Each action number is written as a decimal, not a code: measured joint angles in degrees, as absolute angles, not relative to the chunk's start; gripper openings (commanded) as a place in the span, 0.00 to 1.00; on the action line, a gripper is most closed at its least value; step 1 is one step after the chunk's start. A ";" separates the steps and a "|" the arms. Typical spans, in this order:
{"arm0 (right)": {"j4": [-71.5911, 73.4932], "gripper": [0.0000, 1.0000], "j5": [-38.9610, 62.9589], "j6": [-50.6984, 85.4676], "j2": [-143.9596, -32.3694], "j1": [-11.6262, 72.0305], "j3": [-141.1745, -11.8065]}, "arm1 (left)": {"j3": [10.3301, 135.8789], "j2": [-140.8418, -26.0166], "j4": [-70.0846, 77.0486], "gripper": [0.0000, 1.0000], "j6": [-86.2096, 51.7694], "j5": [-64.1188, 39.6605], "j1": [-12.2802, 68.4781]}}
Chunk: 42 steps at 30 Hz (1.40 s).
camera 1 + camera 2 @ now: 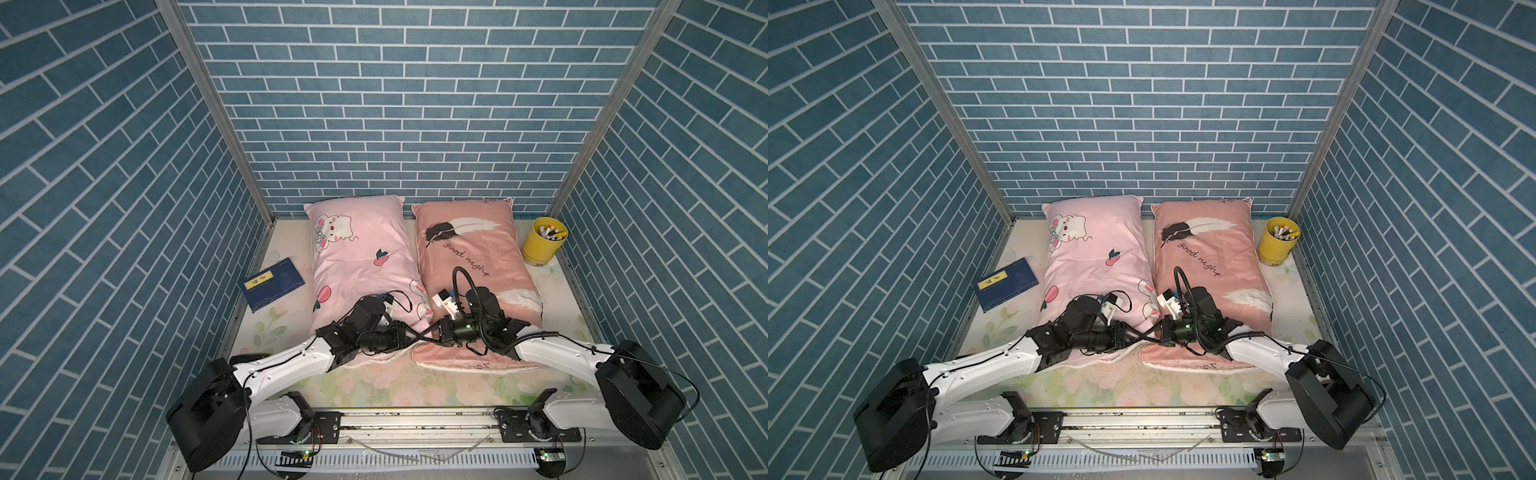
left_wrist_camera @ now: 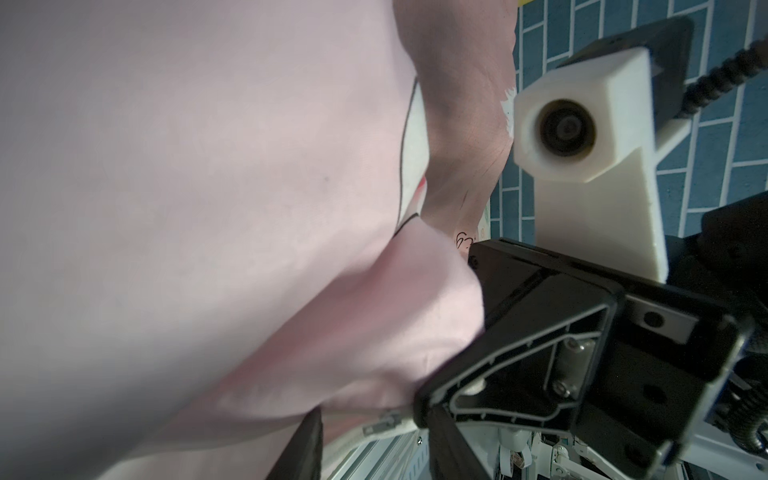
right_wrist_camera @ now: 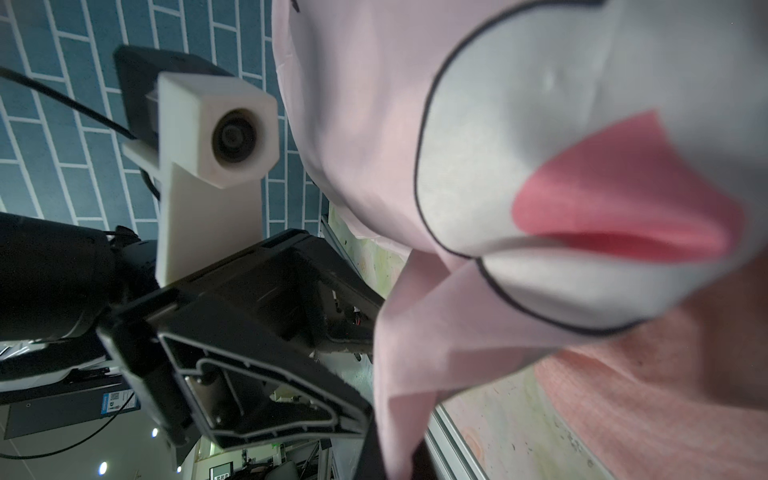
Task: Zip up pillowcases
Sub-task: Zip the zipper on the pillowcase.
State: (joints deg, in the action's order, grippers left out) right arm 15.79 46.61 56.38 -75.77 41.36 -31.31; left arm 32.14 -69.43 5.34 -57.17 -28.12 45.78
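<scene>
Two pillowcases lie side by side: the light pink bunny pillowcase on the left and the salmon feather pillowcase on the right. Both grippers meet at the pink one's near right corner. My right gripper is shut on that lifted corner of pink fabric. My left gripper is open, its fingers standing either side of the small metal zipper pull on the pink edge without touching it. The salmon pillowcase's near zipper edge shows in front of the right arm.
A blue book lies left of the pink pillowcase. A yellow cup of pens stands at the back right. Blue brick walls close in three sides. The floral table cover runs to a metal rail at the front.
</scene>
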 measured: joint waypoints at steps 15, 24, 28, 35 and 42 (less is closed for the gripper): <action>18.06 0.00 46.11 56.82 -76.12 41.32 -30.87 | 30.39 -69.32 11.20 0.31 -60.23 -27.44 46.26; 16.56 0.00 45.60 56.53 -76.18 41.32 -30.74 | 30.17 -68.40 10.17 0.26 -60.25 -26.92 46.39; 15.33 0.00 45.30 56.53 -76.18 41.32 -30.74 | 30.17 -68.40 10.15 0.23 -60.31 -26.85 46.41; 14.92 0.00 45.17 56.53 -76.18 41.32 -30.74 | 30.17 -68.42 10.15 0.19 -60.51 -26.87 46.44; 14.87 0.00 45.01 56.53 -76.18 41.32 -30.74 | 30.17 -69.30 10.20 0.18 -60.66 -26.92 46.59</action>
